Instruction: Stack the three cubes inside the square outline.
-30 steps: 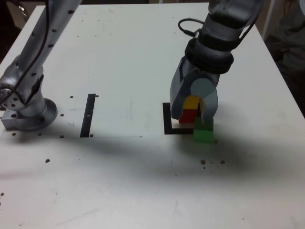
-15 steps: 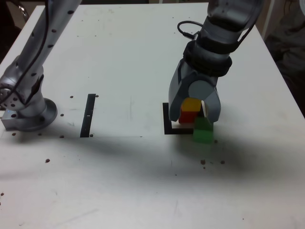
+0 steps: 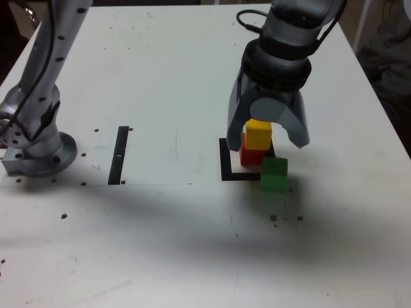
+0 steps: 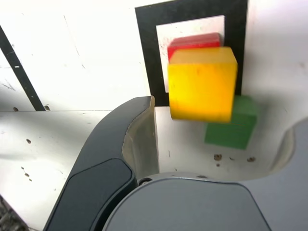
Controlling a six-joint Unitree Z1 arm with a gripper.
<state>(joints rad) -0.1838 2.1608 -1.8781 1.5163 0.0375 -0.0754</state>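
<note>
tool point(image 3: 268, 145) opened wider, yellow cube point(image 3: 258, 136) released on red cube point(image 3: 252, 158)

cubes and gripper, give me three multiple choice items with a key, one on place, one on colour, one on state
1. What does the small yellow cube rest on?
A. black strip
B. red cube
C. green cube

2. What colour is the square outline's frame?
A. black
B. blue
C. green

3. How is the grey two-jawed gripper?
A. shut on green
B. shut, empty
C. open

1 B: it sits atop the small red cube
2 A: the thick square frame shows black
3 C: its jaws stand wide apart, clear of yellow
</note>
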